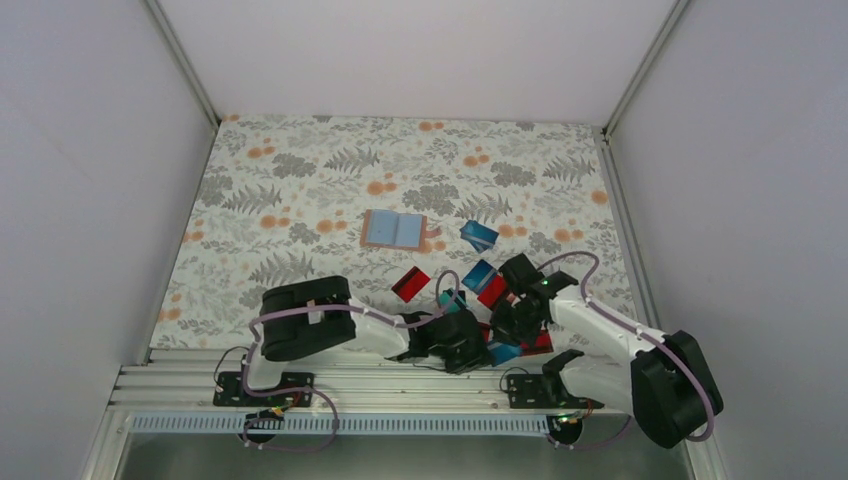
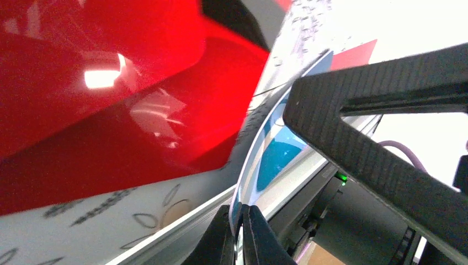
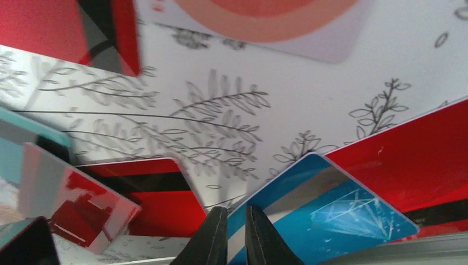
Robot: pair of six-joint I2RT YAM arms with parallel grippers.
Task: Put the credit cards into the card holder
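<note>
The step in hand seems to be picking one card from the heap at the lower middle of the top view. The left hand (image 2: pixel 238 223) is closed on the edge of a glossy blue plastic card (image 2: pixel 276 157), and the right hand (image 3: pixel 232 221), slightly open and opening, has its fingers at a corner of the same card. The flat tan-brown leather-like card holder (image 1: pixel 393 230) lies well apart on the flowered desk (image 1: pixel 300 180), near the centre, so next one hand should release and the other carry the card there.
</note>
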